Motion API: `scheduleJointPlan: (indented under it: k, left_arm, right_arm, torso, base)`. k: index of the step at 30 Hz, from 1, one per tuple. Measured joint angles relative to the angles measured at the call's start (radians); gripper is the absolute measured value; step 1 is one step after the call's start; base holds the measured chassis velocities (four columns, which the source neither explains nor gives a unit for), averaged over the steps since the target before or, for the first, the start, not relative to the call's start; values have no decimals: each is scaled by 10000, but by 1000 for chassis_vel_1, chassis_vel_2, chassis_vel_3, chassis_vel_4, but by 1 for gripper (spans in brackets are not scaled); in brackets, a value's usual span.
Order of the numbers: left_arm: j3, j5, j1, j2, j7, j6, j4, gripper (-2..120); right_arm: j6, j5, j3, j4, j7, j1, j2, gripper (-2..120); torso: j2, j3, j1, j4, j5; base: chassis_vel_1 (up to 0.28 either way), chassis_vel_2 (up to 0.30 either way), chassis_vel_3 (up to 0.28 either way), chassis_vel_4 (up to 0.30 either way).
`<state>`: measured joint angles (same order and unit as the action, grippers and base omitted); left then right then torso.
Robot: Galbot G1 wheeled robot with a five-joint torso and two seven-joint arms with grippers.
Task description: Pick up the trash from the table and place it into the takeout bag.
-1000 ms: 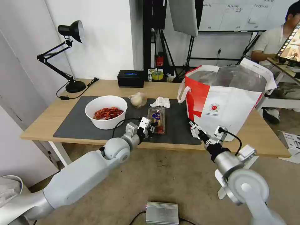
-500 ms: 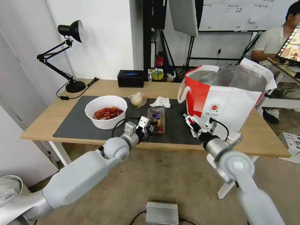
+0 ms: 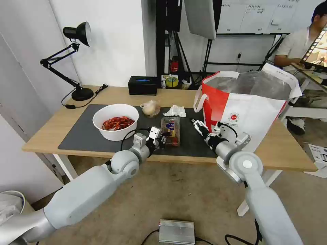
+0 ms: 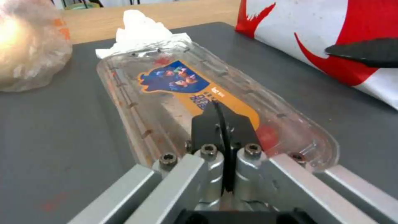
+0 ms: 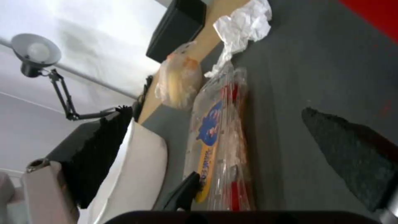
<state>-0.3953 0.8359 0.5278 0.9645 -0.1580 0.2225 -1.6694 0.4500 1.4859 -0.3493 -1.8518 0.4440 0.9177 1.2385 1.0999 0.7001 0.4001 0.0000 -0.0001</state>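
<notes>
From the head view, the clear plastic tray (image 3: 170,126) lies on the dark grey mat (image 3: 81,131), between the white bowl of red shells (image 3: 115,121) and the takeout bag (image 3: 246,109). The left gripper (image 3: 162,138) sits at the tray's near end. The right gripper (image 3: 198,124) hangs over the mat beside the bag, its fingers apart.

In the left wrist view, the left gripper (image 4: 219,116) rests over the tray (image 4: 166,93), fingers pressed together, holding nothing. The crumpled tissue (image 4: 141,31) touches the tray's far end.

In the right wrist view, the small bag with the beige lump (image 5: 179,80) lies just beside the tray (image 5: 219,137).
</notes>
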Motion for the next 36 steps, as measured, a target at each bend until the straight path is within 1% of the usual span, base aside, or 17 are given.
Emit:
scheduleJointPlan:
  k: [8, 14, 17, 23, 36]
  left_arm:
    - [7, 9, 3, -125, -21, -30, -46, 0]
    - [14, 14, 24, -93, -52, -41, -48, 0]
    - [-22, 82, 23, -43, -191, -65, -46, 0]
    - [-57, 176, -23, -5, -226, -70, 2, 0]
    - [-85, 267, -41, 17, -239, -92, 89, 0]
  right_arm:
    - [432, 10, 243, 499, 421, -488, 281, 100]
    - [693, -10, 467, 897, 792, -891, 523, 100]
    - [858, -49, 570, 1138, 1054, -1128, 688, 100]
    - [996, -218, 783, 1380, 1305, -1425, 862, 100]
    - [1280, -288, 1161, 2505, 1886, -2590, 1371, 100]
  torso:
    - [0, 0, 0, 1, 0]
    - [0, -1, 0, 1, 0]
    - [0, -1, 0, 1, 0]
    - [0, -1, 0, 0, 0]
    - [1, 0, 0, 0, 0]
  base:
    - [0, 0, 0, 0]
    - [0, 0, 0, 0]
    - [0, 0, 0, 0]
    - [0, 0, 0, 0]
    - [0, 0, 0, 0]
